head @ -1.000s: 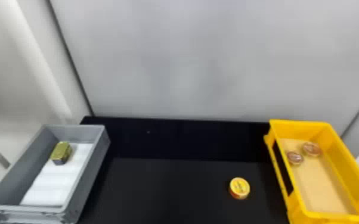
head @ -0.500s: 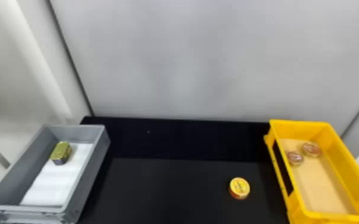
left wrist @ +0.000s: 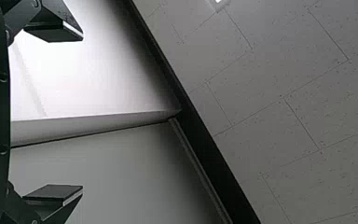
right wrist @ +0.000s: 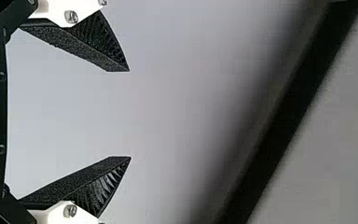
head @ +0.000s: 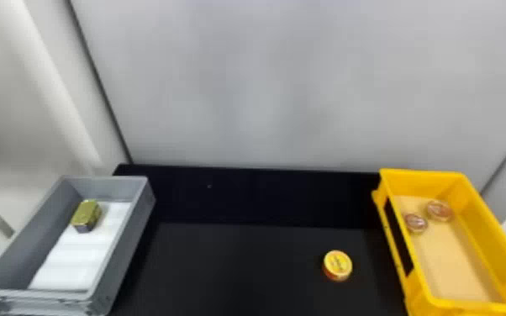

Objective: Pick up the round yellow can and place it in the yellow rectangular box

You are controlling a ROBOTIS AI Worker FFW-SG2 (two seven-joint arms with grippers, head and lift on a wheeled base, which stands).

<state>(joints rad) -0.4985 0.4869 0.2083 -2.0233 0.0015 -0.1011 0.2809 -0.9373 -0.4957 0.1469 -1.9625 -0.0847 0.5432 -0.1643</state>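
Observation:
The round yellow can (head: pixel 337 265) rests on the black table, left of the yellow rectangular box (head: pixel 424 277), which stands at the right of the head view. In the left wrist view my left gripper (left wrist: pixel 82 113) is open, its two fingers wide apart with walls and ceiling behind them. My right gripper (right wrist: pixel 129 114) is open too in the right wrist view, with a pale wall beyond its fingers and nothing between them.
Two small round tins, one (head: pixel 415 223) nearer and one (head: pixel 439 210) just behind it, lie inside the yellow box. At the left a grey box (head: pixel 128 235) holds a gold-green tin (head: pixel 86 215) and a white sheet (head: pixel 71 256). A pale wall rises behind the table.

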